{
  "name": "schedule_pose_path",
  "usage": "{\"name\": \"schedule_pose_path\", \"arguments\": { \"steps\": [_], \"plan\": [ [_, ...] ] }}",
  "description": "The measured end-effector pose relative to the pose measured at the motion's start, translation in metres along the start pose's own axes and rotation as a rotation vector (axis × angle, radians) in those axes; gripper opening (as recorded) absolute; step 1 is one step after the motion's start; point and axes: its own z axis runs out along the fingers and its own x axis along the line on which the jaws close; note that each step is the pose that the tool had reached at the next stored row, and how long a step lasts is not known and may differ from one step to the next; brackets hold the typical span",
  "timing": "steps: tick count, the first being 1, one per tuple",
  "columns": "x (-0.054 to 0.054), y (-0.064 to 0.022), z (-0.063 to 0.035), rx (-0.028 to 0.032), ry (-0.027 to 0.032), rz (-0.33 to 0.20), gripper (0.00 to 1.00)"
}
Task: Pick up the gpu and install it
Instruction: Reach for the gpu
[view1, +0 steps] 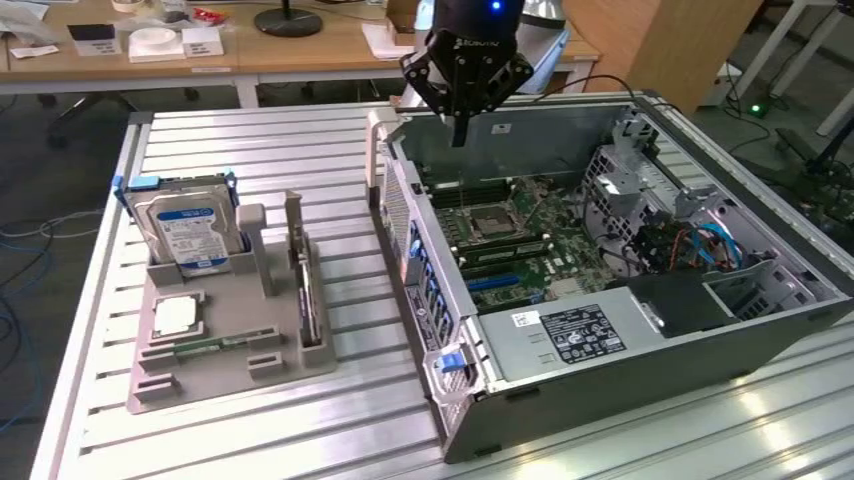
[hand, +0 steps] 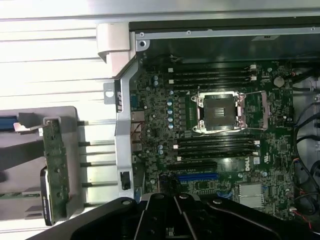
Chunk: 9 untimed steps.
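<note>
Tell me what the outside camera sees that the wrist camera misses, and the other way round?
Exterior view adds: the hard drive with its blue-and-white label, the labelled power supply, the desks behind. Wrist view adds: the round battery on the motherboard. Both: the shut gripper above the open computer case, the empty processor socket, and the gpu standing in its grey holder.
</note>
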Motion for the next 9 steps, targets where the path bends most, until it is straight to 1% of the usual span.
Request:
{"name": "schedule_pose_path", "arguments": {
  "steps": [5,9],
  "plan": [
    [0.013,-0.0009,-0.0003,-0.0001,0.0000,0.000,0.10],
    [0.027,-0.0020,-0.0007,0.0000,0.0000,0.000,0.10]
  ]
}}
